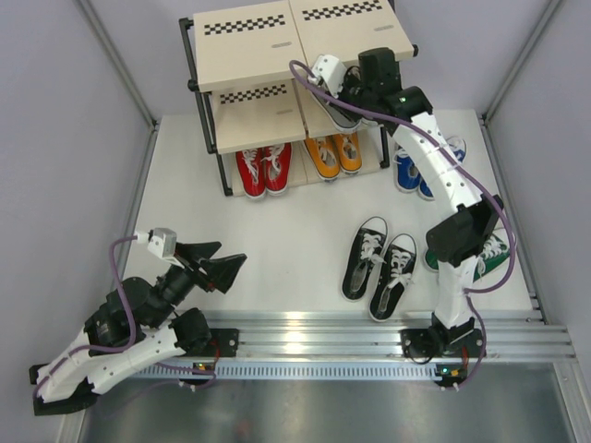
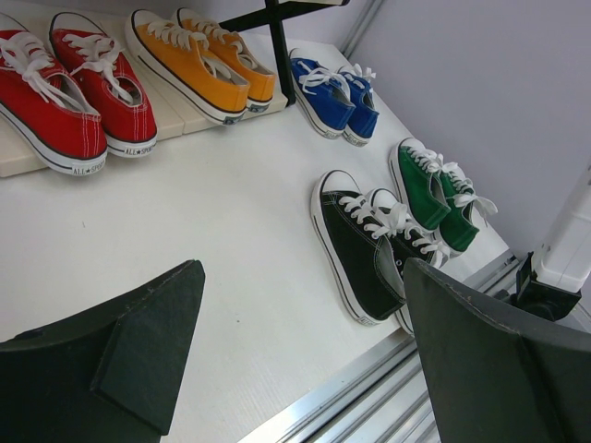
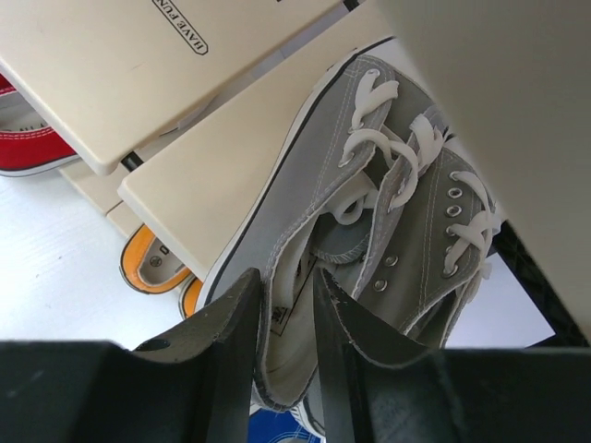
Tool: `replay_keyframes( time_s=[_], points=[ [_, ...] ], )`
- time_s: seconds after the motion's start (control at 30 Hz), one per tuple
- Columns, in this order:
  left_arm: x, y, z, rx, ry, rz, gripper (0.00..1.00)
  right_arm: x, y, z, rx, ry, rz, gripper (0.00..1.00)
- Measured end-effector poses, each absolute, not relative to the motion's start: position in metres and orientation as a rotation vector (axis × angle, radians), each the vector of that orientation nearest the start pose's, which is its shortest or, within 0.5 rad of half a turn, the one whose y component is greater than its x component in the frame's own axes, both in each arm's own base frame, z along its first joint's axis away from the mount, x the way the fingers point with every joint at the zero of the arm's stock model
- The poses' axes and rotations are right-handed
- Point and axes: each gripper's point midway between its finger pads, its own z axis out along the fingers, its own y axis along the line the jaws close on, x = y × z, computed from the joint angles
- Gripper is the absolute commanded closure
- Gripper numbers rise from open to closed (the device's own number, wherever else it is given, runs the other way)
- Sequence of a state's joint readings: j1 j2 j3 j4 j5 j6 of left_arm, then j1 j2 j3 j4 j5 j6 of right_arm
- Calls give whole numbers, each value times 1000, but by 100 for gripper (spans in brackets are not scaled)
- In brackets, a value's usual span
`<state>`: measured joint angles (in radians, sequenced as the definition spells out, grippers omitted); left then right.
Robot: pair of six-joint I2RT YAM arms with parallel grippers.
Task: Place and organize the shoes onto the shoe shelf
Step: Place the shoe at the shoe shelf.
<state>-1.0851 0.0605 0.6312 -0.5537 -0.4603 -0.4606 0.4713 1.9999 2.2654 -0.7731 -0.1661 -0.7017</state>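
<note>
The shoe shelf [image 1: 249, 46] stands at the back of the table. Red shoes [image 1: 263, 169] and orange shoes [image 1: 334, 154] sit on its bottom tier. My right gripper [image 1: 343, 101] reaches into the middle tier. In the right wrist view it [image 3: 286, 281] is opening around the heel side wall of a grey shoe [image 3: 314, 203] lying on the middle board [image 3: 212, 175], beside the second grey shoe [image 3: 434, 231]. Blue shoes [image 1: 411, 171], black shoes [image 1: 380, 263] and green shoes [image 1: 489, 254] lie on the table. My left gripper [image 1: 226, 268] is open and empty at the near left.
The right arm's elbow hangs over the green pair. An aluminium rail [image 1: 369, 337] runs along the near edge. Grey walls close in the table on both sides. In the left wrist view the black pair [image 2: 365, 249] lies near the rail, with the green pair [image 2: 434, 189] behind it.
</note>
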Motion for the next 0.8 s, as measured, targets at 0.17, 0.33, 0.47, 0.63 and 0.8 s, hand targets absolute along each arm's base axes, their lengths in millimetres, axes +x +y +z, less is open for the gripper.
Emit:
replay_keyframes(
  time_s=[0.17, 0.33, 0.47, 0.63, 0.8],
  points=[
    [134, -122, 279, 127, 1616, -855, 6, 493, 255, 326, -1225, 1664, 46, 67],
    [134, -122, 279, 127, 1616, -855, 6, 489, 260, 328, -1229, 1654, 81, 69],
    [134, -122, 279, 128, 1616, -855, 6, 486, 262, 334, -1227, 1641, 102, 71],
    [134, -122, 279, 128, 1616, -855, 6, 481, 262, 343, -1223, 1623, 114, 67],
    [134, -122, 279, 128, 1616, -854, 6, 466, 263, 357, -1207, 1601, 164, 67]
  ],
)
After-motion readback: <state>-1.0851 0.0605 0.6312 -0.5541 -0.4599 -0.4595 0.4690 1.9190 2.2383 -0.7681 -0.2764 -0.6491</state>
